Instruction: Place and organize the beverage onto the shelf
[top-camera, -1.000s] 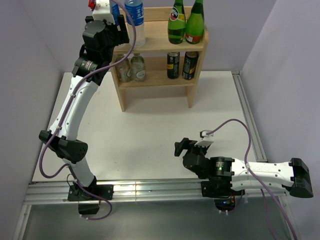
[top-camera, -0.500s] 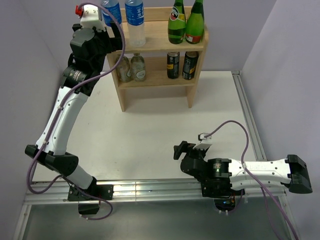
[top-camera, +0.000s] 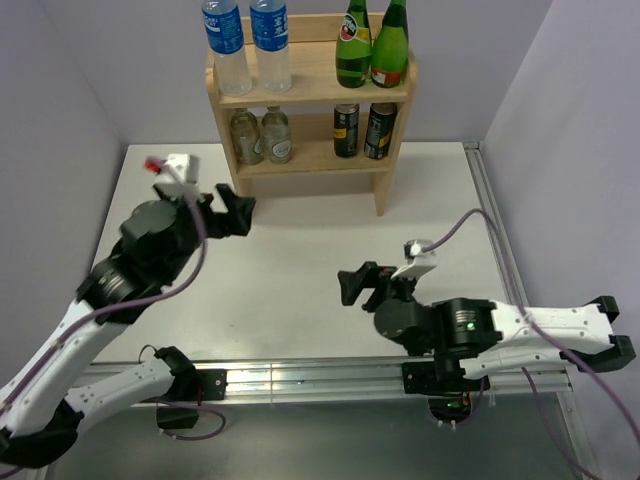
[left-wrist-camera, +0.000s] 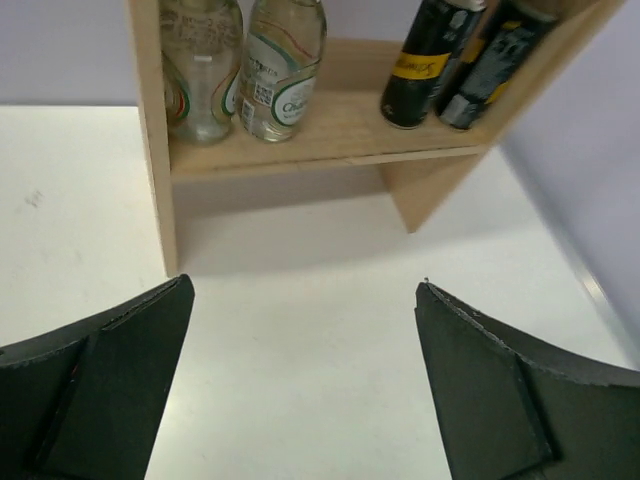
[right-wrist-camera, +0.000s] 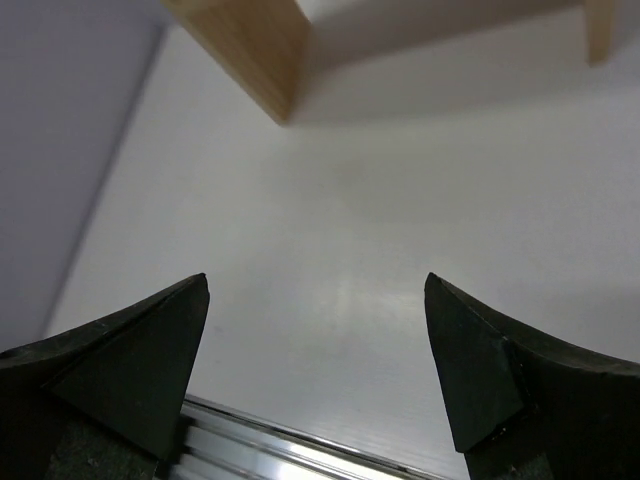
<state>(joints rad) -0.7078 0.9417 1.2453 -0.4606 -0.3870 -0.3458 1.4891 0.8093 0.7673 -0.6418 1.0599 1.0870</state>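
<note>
The wooden shelf (top-camera: 400, 88) stands at the back of the table. Its top board holds two blue-labelled water bottles (top-camera: 246, 45) on the left and two green bottles (top-camera: 371, 45) on the right. The lower board holds two clear glass bottles (left-wrist-camera: 243, 65) and two black cans (left-wrist-camera: 456, 62). My left gripper (top-camera: 245, 213) hovers over the table in front of the shelf's left leg, open and empty (left-wrist-camera: 303, 283). Near the front rail, my right gripper (top-camera: 347, 285) is open with nothing between its fingers (right-wrist-camera: 317, 278).
The white table (top-camera: 300, 250) has a metal rail (top-camera: 300, 378) along its front edge and another (top-camera: 495, 230) down its right side. Purple walls close in on the left, back and right. The shelf's left leg (right-wrist-camera: 260, 40) shows in the right wrist view.
My left arm has drawn back from the shelf's top board and come down somewhat, still high over the table, leaving the water bottle standing there. The right arm rose clearly.
</note>
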